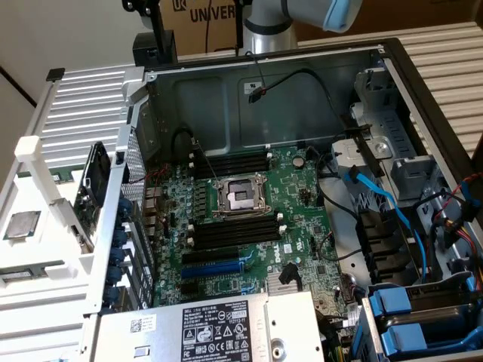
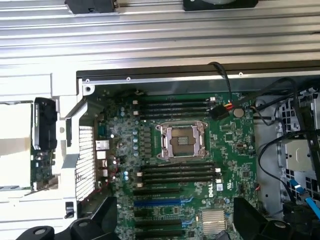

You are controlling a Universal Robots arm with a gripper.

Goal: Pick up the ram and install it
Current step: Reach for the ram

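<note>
The ram (image 2: 41,162) is a thin green stick with dark chips, standing on edge in a white holder outside the case's perforated side wall. In the exterior view the ram (image 1: 89,190) is on the left. My gripper (image 2: 177,220) hovers high over the open computer case, its two black fingers (image 2: 106,216) spread wide with nothing between them. Under it lies the green motherboard (image 2: 230,145) with its black memory slots (image 2: 175,107) on either side of the empty processor socket (image 2: 181,141). The ram is well away from the gripper.
A square silver processor chip (image 1: 21,224) lies on the white tray at the exterior view's left. Black and blue cables (image 1: 392,204) and drive bays (image 1: 423,317) crowd the case's right. The power supply (image 1: 219,328) sits at the front. The arm (image 1: 302,15) rises behind the case.
</note>
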